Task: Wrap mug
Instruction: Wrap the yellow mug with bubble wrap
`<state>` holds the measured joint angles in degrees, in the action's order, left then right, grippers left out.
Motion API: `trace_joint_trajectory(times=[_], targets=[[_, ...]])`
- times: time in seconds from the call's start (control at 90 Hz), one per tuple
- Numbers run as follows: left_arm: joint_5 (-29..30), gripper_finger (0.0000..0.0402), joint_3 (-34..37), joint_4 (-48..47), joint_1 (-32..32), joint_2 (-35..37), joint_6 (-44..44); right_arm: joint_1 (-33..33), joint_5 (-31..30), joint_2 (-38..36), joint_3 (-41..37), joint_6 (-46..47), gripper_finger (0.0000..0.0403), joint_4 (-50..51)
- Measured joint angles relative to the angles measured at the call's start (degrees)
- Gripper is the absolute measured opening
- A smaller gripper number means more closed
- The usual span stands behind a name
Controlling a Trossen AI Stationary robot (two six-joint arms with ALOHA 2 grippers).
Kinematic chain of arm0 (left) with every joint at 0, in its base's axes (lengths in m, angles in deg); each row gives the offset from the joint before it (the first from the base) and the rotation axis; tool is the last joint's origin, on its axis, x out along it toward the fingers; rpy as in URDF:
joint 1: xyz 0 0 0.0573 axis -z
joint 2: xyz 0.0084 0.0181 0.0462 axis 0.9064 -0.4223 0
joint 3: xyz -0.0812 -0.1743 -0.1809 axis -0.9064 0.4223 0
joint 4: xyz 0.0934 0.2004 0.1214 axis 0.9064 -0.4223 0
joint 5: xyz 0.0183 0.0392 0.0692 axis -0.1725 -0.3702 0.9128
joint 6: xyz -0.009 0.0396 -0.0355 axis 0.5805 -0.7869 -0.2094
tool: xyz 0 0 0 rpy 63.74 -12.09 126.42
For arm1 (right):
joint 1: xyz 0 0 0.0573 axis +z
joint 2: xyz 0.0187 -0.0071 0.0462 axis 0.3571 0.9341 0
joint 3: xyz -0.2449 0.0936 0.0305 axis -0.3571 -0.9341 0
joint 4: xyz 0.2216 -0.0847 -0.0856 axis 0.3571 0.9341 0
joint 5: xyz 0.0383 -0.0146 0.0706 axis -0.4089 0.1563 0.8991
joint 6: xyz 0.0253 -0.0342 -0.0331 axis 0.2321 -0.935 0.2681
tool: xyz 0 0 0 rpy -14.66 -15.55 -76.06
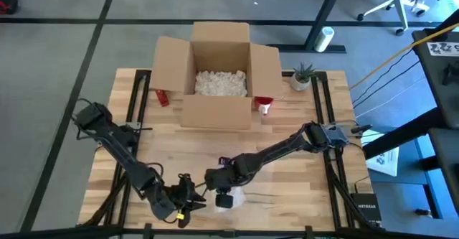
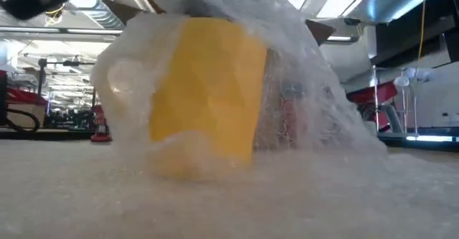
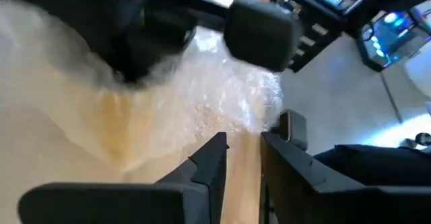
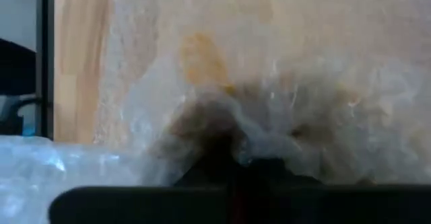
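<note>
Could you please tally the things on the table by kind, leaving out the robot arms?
Box: 1
Mug: 1
Bubble wrap: 1
Plant: 1
Small red items: 2
Total: 6

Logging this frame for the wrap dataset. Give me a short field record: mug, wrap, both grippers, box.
mug: yellow mug, upright under wrap
wrap: clear bubble wrap sheet, draped over mug, spread across wooden table
right gripper: at the wrap, over mug
left gripper: beside wrap, near table's front edge
box: open cardboard box, white packing peanuts inside
</note>
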<state>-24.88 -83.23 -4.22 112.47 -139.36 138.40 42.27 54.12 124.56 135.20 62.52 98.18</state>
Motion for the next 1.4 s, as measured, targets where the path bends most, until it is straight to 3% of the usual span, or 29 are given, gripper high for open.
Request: trace_joint_trajectory(times=[0.189, 0.3, 0.633, 0.833, 1.089, 1.4], targets=[[-3.5, 0.0074, 0.0, 9.3, -1.3, -3.7, -3.7, -0.3, -2.3, 0.3, 1.0, 1.5, 0.0, -4.9], [-4.3, 0.0074, 0.0, 9.1, -2.1, -4.1, -4.9, -0.5, -2.3, 0.3, 1.1, 2.0, 0.0, -5.2], [6.6, 0.0074, -0.1, 3.2, -2.4, -0.9, -8.6, 0.3, -0.9, 0.3, 1.4, 3.3, 0.0, -3.0], [8.8, 0.0074, -0.1, -3.5, -2.5, 0.1, -4.3, 0.8, -0.2, 0.3, 4.8, 3.4, 0.0, 2.4], [9.0, 0.0074, -0.1, -7.1, -3.3, 0.1, -2.0, 2.0, 0.1, 0.3, 15.6, 3.4, 0.0, 17.4], [8.9, 0.0074, -0.1, -7.4, -4.6, 0.1, -3.0, 5.4, -7.3, 0.2, 23.9, 1.0, 0.0, 21.2]])
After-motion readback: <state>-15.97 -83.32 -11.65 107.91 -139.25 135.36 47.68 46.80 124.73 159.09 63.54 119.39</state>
